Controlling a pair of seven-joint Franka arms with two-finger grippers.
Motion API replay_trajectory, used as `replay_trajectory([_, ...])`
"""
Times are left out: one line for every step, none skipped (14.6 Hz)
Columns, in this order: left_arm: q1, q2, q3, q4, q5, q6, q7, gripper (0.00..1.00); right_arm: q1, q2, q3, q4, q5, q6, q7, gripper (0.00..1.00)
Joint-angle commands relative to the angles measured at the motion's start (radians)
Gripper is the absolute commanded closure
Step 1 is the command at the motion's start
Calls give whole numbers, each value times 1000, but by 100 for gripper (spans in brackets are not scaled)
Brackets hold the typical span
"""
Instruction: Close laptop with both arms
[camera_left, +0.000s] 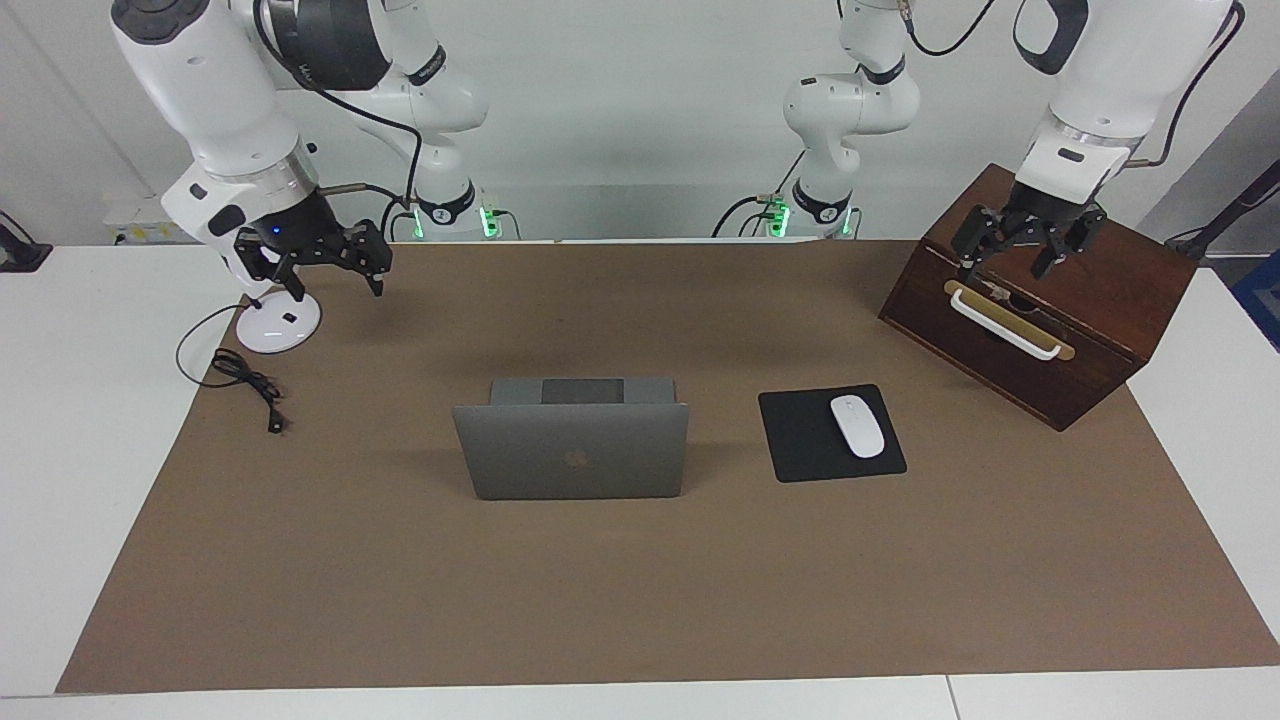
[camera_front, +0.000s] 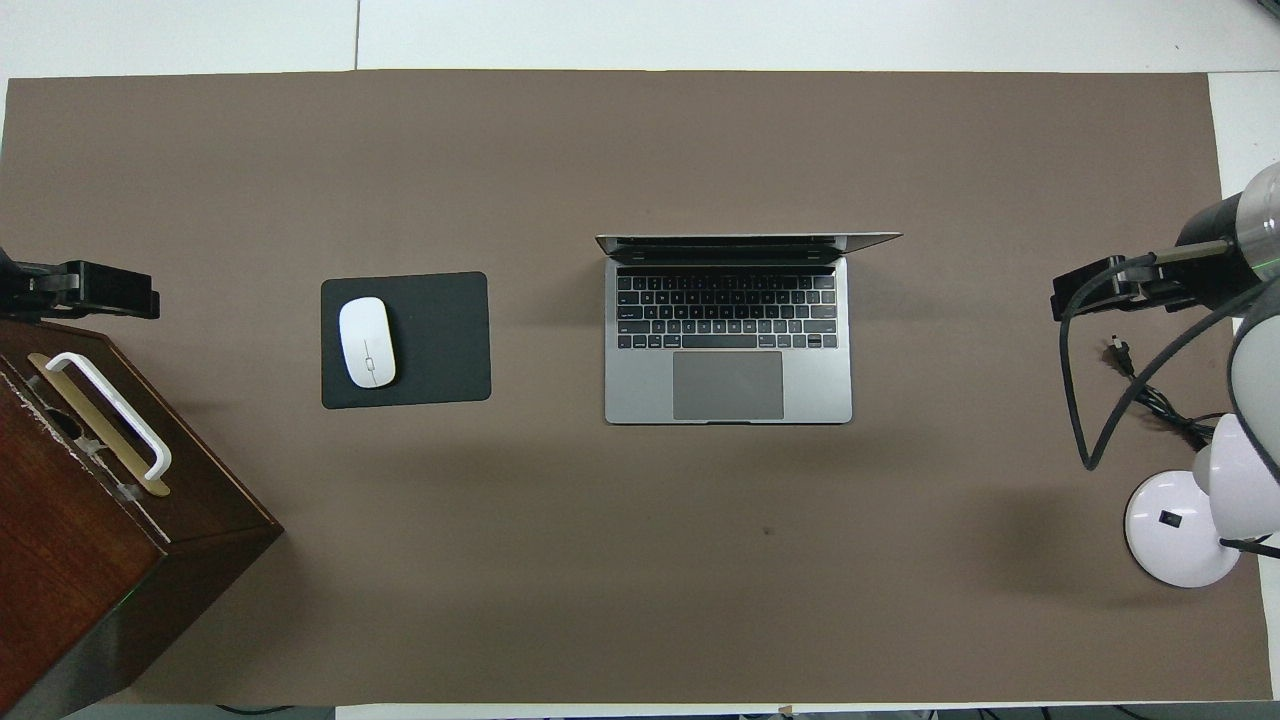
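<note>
Looking at the facing view, we've got the laptop (camera_left: 572, 448) sitting open at the centre of the frame on the brown mat (camera_left: 640, 600) that covers the tabletop (camera_left: 90, 450), lid upright with the dark logo turned to the camera. That view hides the keys; only the overhead one shows the keyboard, with the lid seen there as a thin edge along the top of the laptop (camera_front: 728, 340).

The right gripper (camera_left: 325, 272) hangs at the upper left of the facing view, over a round white lamp base (camera_left: 278, 325) with a black cable (camera_left: 245, 385) trailing off it. Its fingers look spread, nothing between them. The left gripper (camera_left: 1012, 255) is at the upper right, over the top of a dark wooden box (camera_left: 1090, 330) with a white handle (camera_left: 1003, 325), fingers also apart and holding nothing. In the overhead view we only catch slivers of both: the left gripper (camera_front: 95, 290) at the left edge, the right gripper (camera_front: 1100, 290) at the right edge.

Between laptop and box lies a black mouse pad (camera_left: 815, 440) with a white mouse (camera_left: 857, 426) on it. Both grippers are well apart from the laptop.
</note>
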Motion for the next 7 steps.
replay_trajectory([-4, -12, 7, -21, -11, 19, 7, 0, -9, -9, -1, -5, 0, -3, 15, 0])
replay_trajectory([-1, -12, 7, -21, -19, 18, 5, 0, -9, -9, 2, -5, -1, -2, 15, 0])
replay_trajectory([-1, -12, 7, -23, -20, 16, 7, 0, -9, -8, 7, -5, 0, 0, 15, 0])
replay_trajectory([0, -12, 7, -23, -20, 18, 8, 0, -8, -8, 8, -4, -1, 6, 15, 0])
replay_trajectory([-1, -12, 7, -21, -20, 16, 11, 0, -8, -8, 5, -5, 0, 6, 15, 0])
replay_trajectory([-4, -14, 7, -16, -20, 16, 13, 0, -8, -9, 2, -5, 0, 1, 15, 0])
replay_trajectory([-6, -14, 7, -16, -20, 19, 13, 0, -8, -9, 2, -5, 0, 4, 15, 0])
